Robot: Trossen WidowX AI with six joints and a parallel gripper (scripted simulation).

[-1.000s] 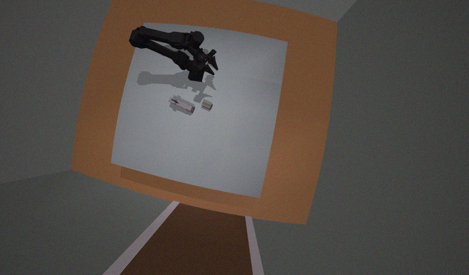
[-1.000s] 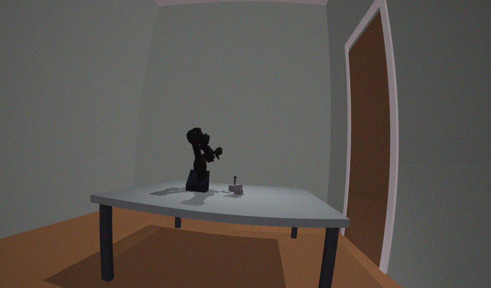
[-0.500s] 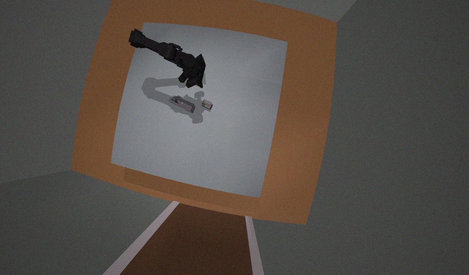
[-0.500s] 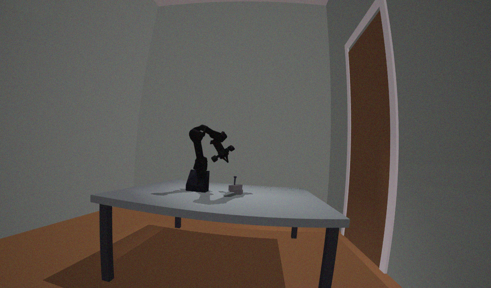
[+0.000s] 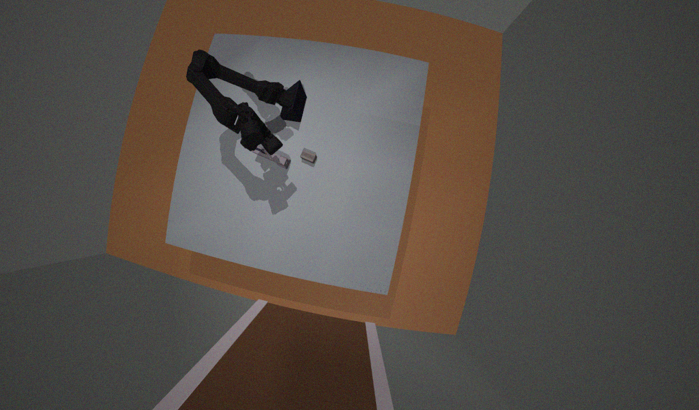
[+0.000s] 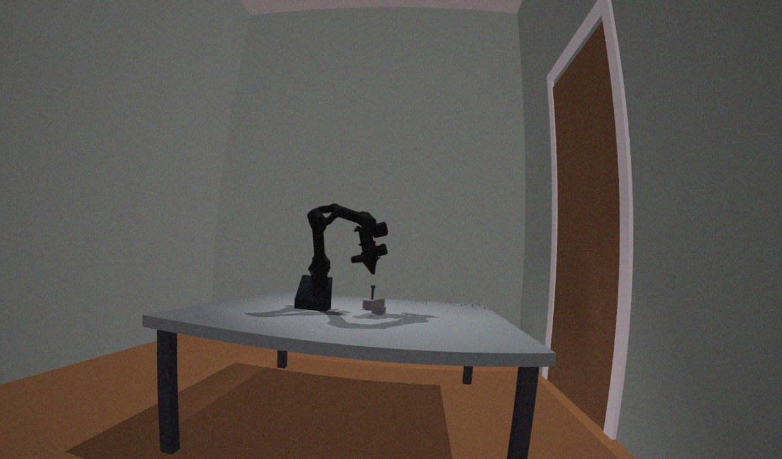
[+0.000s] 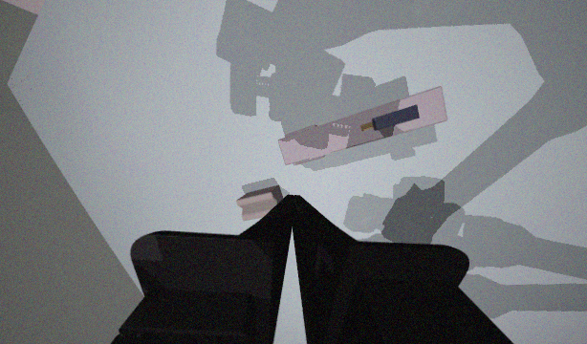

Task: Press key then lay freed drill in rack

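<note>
While hanging above the bench point(image 5: 356, 219) point(image 6: 336, 347) point(image 7: 131, 110), pointing downward with the end effector point(image 6: 373, 272) point(image 7: 293, 201) closed tip to tip, holding nothing. In the exterior view, upright with the drill point(image 6: 373, 292) point(image 7: 400, 117), long axis close to vertical, dark wider head uppermost. Rising from the long block point(image 5: 278, 159) point(image 6: 373, 303) point(image 7: 430, 108), nearer to one end than to the middle. In the wrist view, drawn out slantwise along that block by perspective, with a brass-coloured piece just beside the dark body's left end. In the same view, slanting upward to the right with the block's own long axis. Near its opposite end and apart from it, the grooved block point(image 5: 308, 155) point(image 6: 378, 311) point(image 7: 258, 205), partly behind the fingertips in the wrist view. From above, in the way of a clear look at the drill, the arm point(image 5: 260, 133) point(image 6: 318, 240), bent over the block's drill end. Farther off on the bench, the dark base point(image 5: 295, 104) point(image 6: 305, 298). Across bench and block alike, broad shadows. Impossible to tell which part is the key.
</note>
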